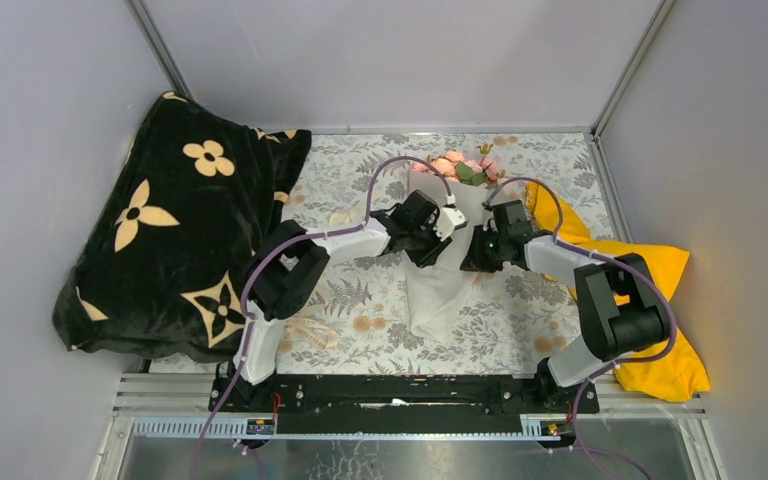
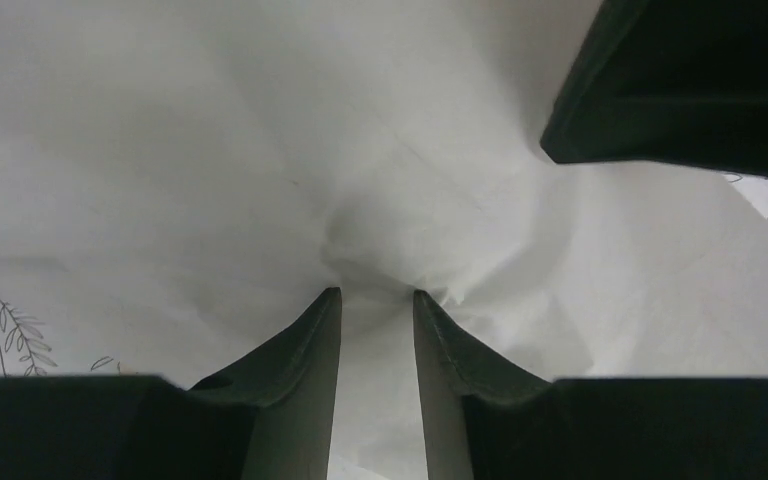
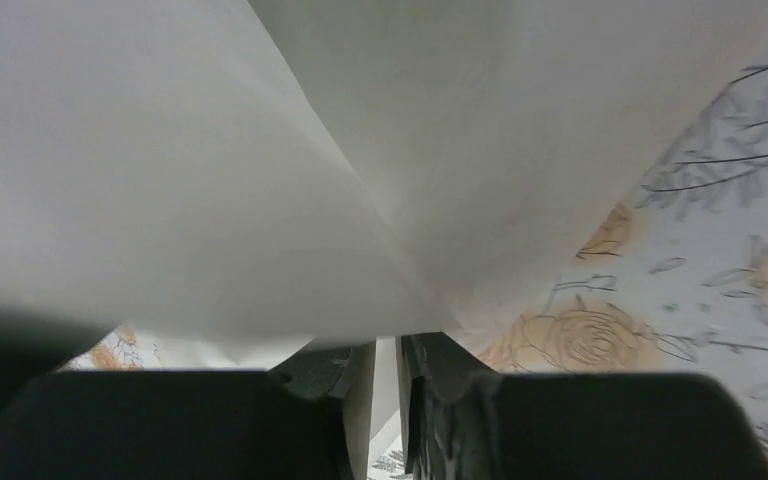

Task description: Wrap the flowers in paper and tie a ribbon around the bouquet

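Now the bouquet (image 1: 438,290) is seen lying on the surface (image 1: 360,300) with its long axis running from far to near. The flowers (image 1: 460,165) are at the far end, and the paper (image 2: 210,150) is carried down as a white cone toward the arm bases. Both hands are set at its middle, the left hand (image 2: 377,292) on its left flank and the right hand (image 3: 388,342) on its right, so the cone lies between them, just ahead of each pair of fingertips.

The left hand is seen released: its jaws stand apart, bunched paper is gathered just beyond the tips, and nothing is seen clamped between them. Only a narrow slit is shown between the right hand's jaws, under a fold of paper. Whether that fold is pinched or let go cannot be told.

The wrapping is judged still under way and the tying not yet begun. A pale looping strip, taken to be the ribbon (image 1: 310,333), lies near and to the left, well apart from the bouquet and just beside the left arm. The left hand is therefore judged the nearer for fetching it, by a reach back toward the bases, away from the flowers.
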You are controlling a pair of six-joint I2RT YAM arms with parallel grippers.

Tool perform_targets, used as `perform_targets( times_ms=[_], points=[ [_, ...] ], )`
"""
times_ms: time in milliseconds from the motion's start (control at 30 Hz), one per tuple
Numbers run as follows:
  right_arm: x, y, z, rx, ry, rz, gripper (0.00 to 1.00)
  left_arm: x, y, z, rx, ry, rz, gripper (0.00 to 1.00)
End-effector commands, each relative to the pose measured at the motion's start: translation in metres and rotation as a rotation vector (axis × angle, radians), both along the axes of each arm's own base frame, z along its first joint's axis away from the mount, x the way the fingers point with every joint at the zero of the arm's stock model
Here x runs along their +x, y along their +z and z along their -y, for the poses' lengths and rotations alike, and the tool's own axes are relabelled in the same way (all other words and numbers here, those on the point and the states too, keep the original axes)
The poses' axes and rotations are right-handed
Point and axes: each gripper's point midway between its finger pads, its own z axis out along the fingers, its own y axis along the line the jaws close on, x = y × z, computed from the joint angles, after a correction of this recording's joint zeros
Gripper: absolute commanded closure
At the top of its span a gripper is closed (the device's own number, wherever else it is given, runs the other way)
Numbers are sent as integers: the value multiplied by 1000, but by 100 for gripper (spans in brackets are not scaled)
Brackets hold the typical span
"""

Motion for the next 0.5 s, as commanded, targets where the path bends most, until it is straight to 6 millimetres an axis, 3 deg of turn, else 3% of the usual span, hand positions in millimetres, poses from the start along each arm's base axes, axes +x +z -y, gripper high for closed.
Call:
perform_targets(
  times_ms=[0, 100, 167, 333, 467],
  points=[
    [36, 51, 14, -20, -32, 173, 78, -12, -20, -2, 61, -11, 11, 61],
    [49, 70, 13, -26, -6, 224, 70, -27, -22, 0, 65, 1, -16, 61],
    [57, 79, 12, -27, -4, 241, 59, -38, -22, 3, 62, 17, -39, 60],
    [74, 72, 41, -157, -135, 223, 5, -52, -21, 11, 57, 48, -68, 60],
    [80, 66, 41, -161, -102, 243, 0, -50, -20, 11, 57, 49, -60, 60]
  ],
)
